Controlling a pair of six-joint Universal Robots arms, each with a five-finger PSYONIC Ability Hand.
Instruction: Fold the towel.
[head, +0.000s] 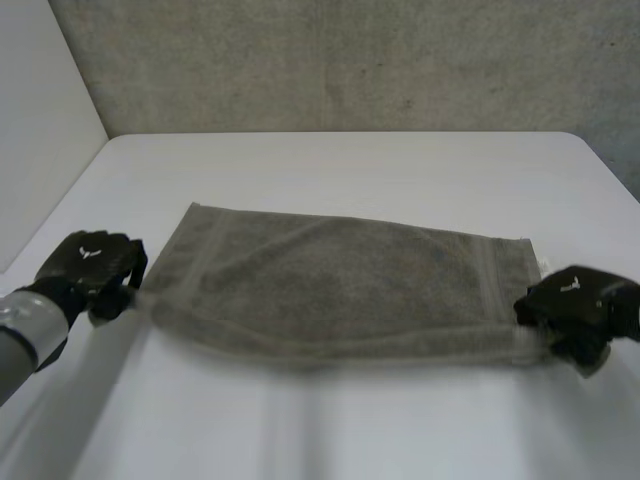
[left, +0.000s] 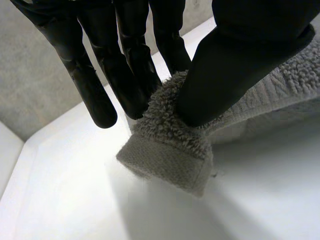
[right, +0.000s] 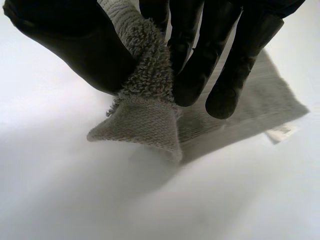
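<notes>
The grey towel (head: 340, 290) lies spread on the white table (head: 350, 170), with its near edge lifted a little off the top. The left hand (head: 95, 268) is at the towel's near left corner and pinches that corner between its thumb (left: 235, 70) and fingers (left: 125, 75). The right hand (head: 580, 310) is at the towel's near right corner and pinches it the same way, thumb on one side and fingers on the other. Each hand has only a small bit of fluffy cloth. A corner could slip out if a hand pulls too fast, and that side of the towel would flop down crooked. If one hand goes quicker than the other, the near edge could land slanted on the far edge, and the fold would not match. The middle of the near edge looks to sag between the hands, so it could drag and bunch up. The small white tag (right: 280, 132) on the towel's right side could poke out too.
</notes>
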